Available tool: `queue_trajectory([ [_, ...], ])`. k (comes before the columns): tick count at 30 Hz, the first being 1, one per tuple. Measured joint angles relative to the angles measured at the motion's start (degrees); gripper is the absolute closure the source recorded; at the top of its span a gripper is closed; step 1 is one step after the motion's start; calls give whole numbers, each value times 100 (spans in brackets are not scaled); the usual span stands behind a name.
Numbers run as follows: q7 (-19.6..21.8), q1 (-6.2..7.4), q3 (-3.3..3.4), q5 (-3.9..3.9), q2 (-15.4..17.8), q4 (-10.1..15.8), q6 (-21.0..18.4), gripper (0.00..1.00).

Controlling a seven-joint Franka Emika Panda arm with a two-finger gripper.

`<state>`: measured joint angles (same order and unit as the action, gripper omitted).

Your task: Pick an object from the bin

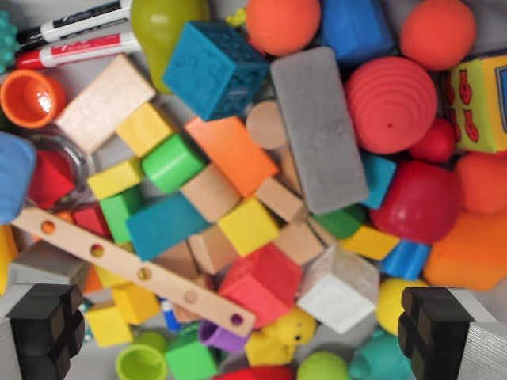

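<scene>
at the far left edge of the frame a blue soft shape (14,176) sits beside a clear glass dish (67,150) holding a red block (49,179). above them, in the upper left, stands an orange cup (30,96), and two markers lie at the top, one with a black cap (75,21) and one with a red cap (75,50). a pale wooden block (104,101) lies tilted just right of the cup. a long wooden strip with holes (135,267) runs from middle left down toward lower centre, lying over other blocks.

moving right, a green cylinder (172,161) touches a yellow cube (143,127), and a teal textured cube (215,69) sits in the upper middle, with an olive pear shape (158,28) behind it. an orange flat block (232,153) lies beside a long grey block (318,128) that runs down the centre. below these are a yellow cube (249,226), a red block (263,283) and a white block (339,288).

on the right, a red ridged dome (390,104) touches the grey block, with a dark red rounded piece (418,200) below it and orange balls at the top (283,24) (437,32).

the hand (245,328) is spread wide, one black finger pad (46,326) in the lower left corner and the other (432,326) in the lower right, holding nothing, above the pile. everything lies heaped and touching in the bin, whose walls cannot be seen.
</scene>
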<state>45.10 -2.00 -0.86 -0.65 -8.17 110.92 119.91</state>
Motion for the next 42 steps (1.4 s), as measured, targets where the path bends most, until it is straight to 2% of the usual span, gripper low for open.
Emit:
queue_trajectory([
  [14, 10, 0, 0, 0, 0, 2, 0, 0],
  [22, 158, 27, 0, 0, -22, 30, 32, 0],
  [34, 678, 127, 0, 0, -107, 158, 241, 0],
  [42, 1222, 231, -1, 2, -213, 265, 450, 0],
])
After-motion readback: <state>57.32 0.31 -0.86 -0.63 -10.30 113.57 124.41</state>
